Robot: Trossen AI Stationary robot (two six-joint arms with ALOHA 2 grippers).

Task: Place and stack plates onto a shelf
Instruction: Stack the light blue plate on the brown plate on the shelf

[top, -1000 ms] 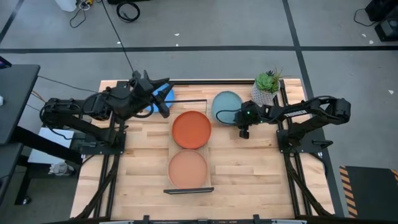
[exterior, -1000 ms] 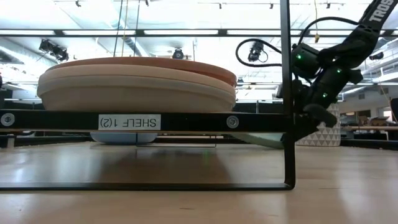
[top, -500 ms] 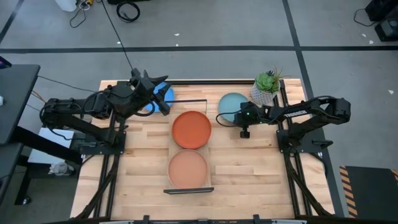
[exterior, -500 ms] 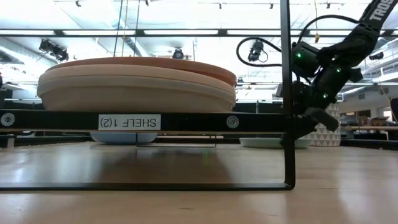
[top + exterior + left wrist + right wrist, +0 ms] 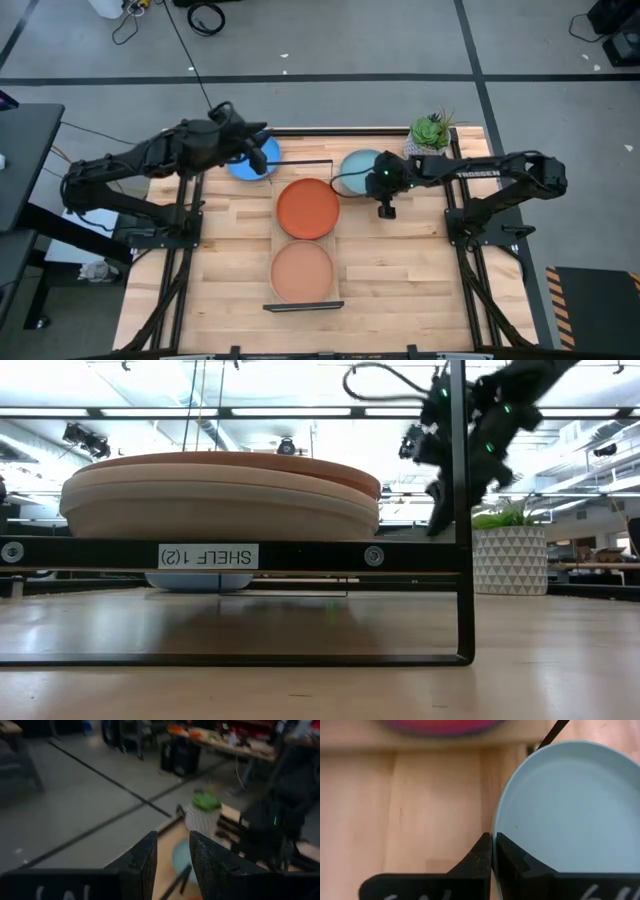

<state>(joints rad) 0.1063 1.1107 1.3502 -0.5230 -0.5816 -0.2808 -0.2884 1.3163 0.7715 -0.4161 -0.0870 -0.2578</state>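
Both right hand (image 5: pixel 492 851) fingers pinching light blue plate (image 5: pixel 570 810)

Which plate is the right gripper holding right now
The light blue plate, beside the plant pot. The right gripper pinches its rim; the orange and terracotta plates rest on the shelf.

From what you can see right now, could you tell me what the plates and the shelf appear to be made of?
The orange plate and light blue plate look like matte ceramic or stoneware, possibly melamine: flat solid colour, no glare, thin rounded rims. The shelf looks like a pale wood plank with visible grain, its ends framed in thin black metal rod.
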